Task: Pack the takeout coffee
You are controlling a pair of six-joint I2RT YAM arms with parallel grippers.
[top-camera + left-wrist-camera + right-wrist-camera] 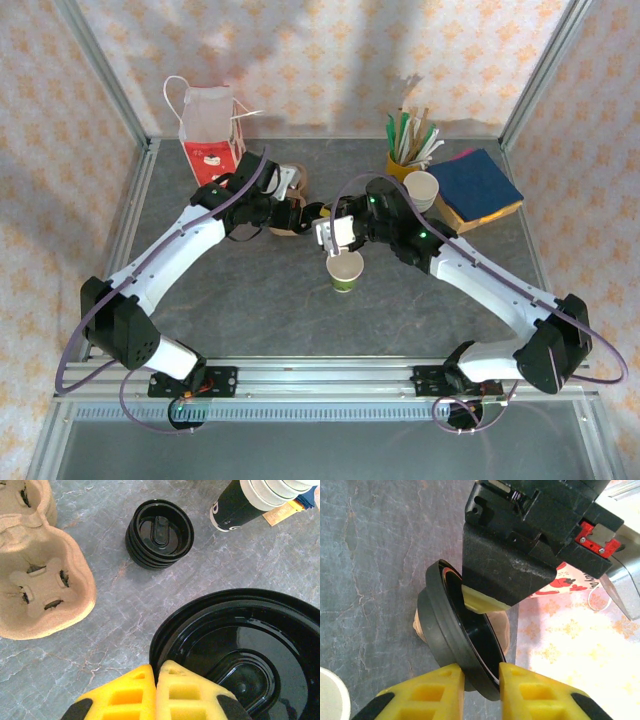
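Cup (346, 270): report position. (Operator)

Upright on the table (250, 300), near its middle, mouth open, cream inside, uncovered. It stands just on the near side of the right gripper (482, 669). (Technician)

Lid (240, 630) position? (Operator)

Held by the left gripper, beyond the cup and apart from it. In the right wrist view it stands on edge, tilted, with its hollow side toward the left gripper (156, 669). (Technician)

Left gripper state? (Operator)

Closed on the lid's rim. In its own wrist view the two yellow fingers press together at the rim. In the right wrist view one yellow pad (480, 602) sits inside the hollow. (Technician)

Right gripper state? (Operator)

Its two yellow fingers (435, 695) flank another part of the rim and are closing on it from both sides. It is not yet gripping the lid. (Technician)

Surroundings? (Operator)

In the left wrist view the carrier (40, 575) lies on the table at the left. The lid stack (159, 532) stands near it, apart from the held lid. A cup stack (245, 500) stands upright farther off, at the upper right. (Technician)
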